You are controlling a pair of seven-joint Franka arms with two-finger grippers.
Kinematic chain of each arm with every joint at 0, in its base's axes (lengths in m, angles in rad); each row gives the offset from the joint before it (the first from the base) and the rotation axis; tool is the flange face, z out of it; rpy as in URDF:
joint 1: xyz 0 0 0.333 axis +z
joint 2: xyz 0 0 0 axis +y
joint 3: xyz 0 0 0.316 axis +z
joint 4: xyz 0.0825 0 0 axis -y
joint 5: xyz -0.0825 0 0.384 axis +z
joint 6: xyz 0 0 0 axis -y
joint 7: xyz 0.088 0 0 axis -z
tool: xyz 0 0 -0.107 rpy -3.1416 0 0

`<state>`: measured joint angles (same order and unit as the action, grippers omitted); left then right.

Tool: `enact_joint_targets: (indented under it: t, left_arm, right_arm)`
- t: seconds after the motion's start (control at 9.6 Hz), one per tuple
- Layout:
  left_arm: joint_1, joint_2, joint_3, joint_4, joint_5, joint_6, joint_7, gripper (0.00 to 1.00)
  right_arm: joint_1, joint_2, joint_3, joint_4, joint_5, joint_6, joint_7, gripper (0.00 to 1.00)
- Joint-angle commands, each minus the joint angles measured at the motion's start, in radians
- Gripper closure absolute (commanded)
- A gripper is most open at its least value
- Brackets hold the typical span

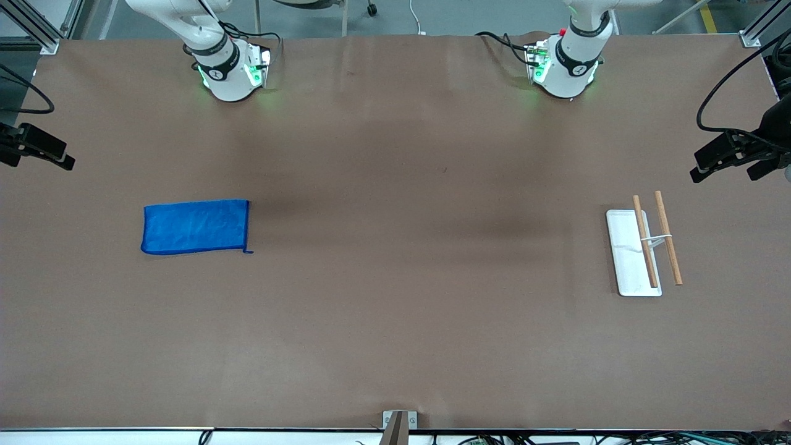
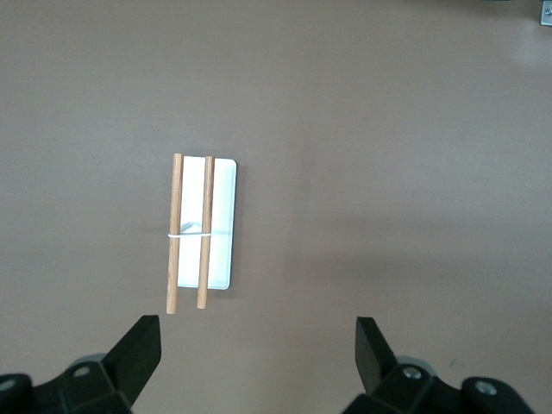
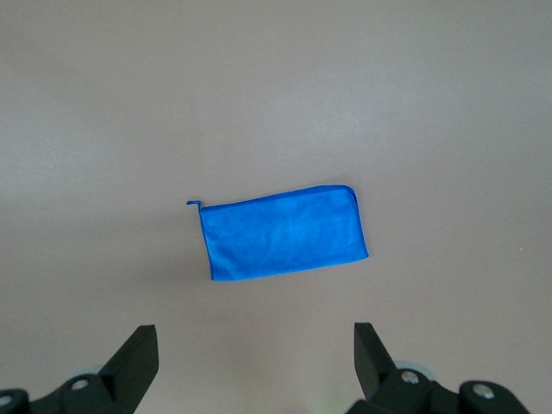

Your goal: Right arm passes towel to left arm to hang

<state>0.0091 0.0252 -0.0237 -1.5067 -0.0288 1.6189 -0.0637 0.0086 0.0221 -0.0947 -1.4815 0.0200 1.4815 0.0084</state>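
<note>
Towel lies flat and folded on the brown worktop, down at the right arm's end, its little corner loop poking out toward the middle. Nothing touches it. The right claw hangs high over it with fingers spread wide, empty. At the left arm's end sits the white rack tray with two wooden rails raised above it, well apart from the cloth. The left claw hovers over that rack, released too, nothing in its grip. By my reading, this is the very start: the pickup is not yet begun. Next, the right arm needs to drop down and pinch an edge of the cloth, probably near the hem, lift it clear and carry it toward the middle, where the left arm can take hold.
</note>
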Motion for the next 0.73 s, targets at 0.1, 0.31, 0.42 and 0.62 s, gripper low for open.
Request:
enact_joint_targets:
  t: [0.1, 0.31, 0.42, 0.62]
  left_arm:
    - [0.005, 0.002, -0.002, -0.032, -0.006, 0.006, 0.015, 0.01]
    - [0.002, 0.005, -0.002, -0.033, -0.005, 0.007, 0.015, 0.01]
    - [0.002, 0.005, -0.002, -0.033, -0.006, 0.006, 0.015, 0.01]
    - [0.002, 0.009, -0.002, -0.033, -0.005, 0.006, 0.012, 0.01]
  right_arm:
    - [-0.007, 0.001, 0.006, -0.034, -0.003, -0.01, -0.027, 0.0]
    - [-0.009, -0.001, 0.006, -0.176, -0.003, 0.1, -0.036, 0.0]
    - [-0.016, -0.001, 0.006, -0.239, -0.003, 0.165, -0.048, 0.0]
    - [-0.021, -0.002, 0.006, -0.433, -0.003, 0.36, -0.106, 0.0]
